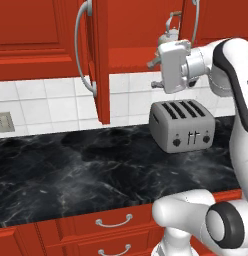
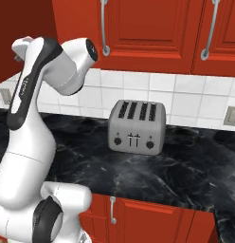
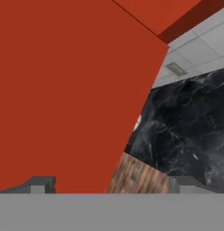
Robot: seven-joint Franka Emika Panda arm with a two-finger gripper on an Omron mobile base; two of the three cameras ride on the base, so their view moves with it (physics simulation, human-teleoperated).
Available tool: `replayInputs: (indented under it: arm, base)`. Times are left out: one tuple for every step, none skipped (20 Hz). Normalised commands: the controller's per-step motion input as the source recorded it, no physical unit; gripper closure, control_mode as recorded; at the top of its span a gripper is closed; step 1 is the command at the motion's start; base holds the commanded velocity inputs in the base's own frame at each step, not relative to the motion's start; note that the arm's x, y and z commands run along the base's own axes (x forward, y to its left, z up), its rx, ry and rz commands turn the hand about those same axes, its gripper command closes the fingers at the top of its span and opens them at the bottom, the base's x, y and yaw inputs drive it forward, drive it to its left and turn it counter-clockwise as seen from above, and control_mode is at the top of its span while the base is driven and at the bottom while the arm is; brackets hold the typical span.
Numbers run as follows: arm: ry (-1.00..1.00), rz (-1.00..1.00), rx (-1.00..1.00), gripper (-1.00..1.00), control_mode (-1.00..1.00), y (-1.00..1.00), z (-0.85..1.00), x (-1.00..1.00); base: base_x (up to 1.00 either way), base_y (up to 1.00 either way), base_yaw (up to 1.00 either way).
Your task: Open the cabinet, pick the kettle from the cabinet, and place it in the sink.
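Observation:
The red cabinet (image 1: 146, 25) stands open, its left door (image 1: 100, 60) swung out edge-on toward me. On the shelf inside sits the silvery kettle (image 1: 171, 33), partly hidden by my hand. My gripper (image 1: 154, 74) hangs just below and in front of the shelf, pointing left, with its jaws open and nothing between them. In the hand view the gripper (image 3: 114, 185) faces the flat red door (image 3: 64, 90) at close range, and the black counter (image 3: 186, 126) shows beyond it. The sink is out of view.
A boxy silver toaster (image 1: 182, 125) (image 2: 137, 127) stands on the black marble counter (image 1: 71, 170) right under my hand. Shut red wall cabinet doors (image 2: 148, 28) hang above it on the right. Red drawers (image 1: 113, 220) run below the counter edge.

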Motion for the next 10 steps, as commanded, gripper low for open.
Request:
replayInputs:
  arm:
    - [0.00,-0.05,-0.01,-1.00,-1.00,-0.62,0.09,-0.10]
    - [-0.01,-0.06,-0.02,-1.00,-1.00,-0.60,0.11,-0.09]
    - [-0.08,-0.08,-0.01,-1.00,-1.00,-0.58,0.13,-0.09]
    - [-0.08,-0.10,-0.01,-1.00,-1.00,-0.53,0.13,-0.07]
    - [-0.07,-0.11,-0.03,-1.00,-1.00,-0.50,0.12,-0.05]
    - [-0.07,-0.11,-0.04,-1.00,-1.00,-0.54,0.13,-0.06]
    - [-0.06,-0.11,-0.04,-1.00,-1.00,-0.54,0.13,-0.06]
    - [-0.06,-0.09,-0.06,-1.00,-1.00,-0.52,0.13,-0.06]
    - [-0.06,-0.09,-0.07,-1.00,-1.00,-0.50,0.12,-0.06]
    - [-0.04,-0.09,-0.07,-1.00,-1.00,-0.49,0.12,-0.04]
  base:
    - [0.00,0.00,0.00]
    - [0.00,0.00,0.00]
    - [0.00,0.00,0.00]
    - [0.00,0.00,0.00]
    - [0.00,0.00,0.00]
    - [0.00,0.00,0.00]
    - [0.00,0.00,0.00]
    - [0.00,0.00,0.00]
    - [0.00,0.00,0.00]
    - [0.00,0.00,0.00]
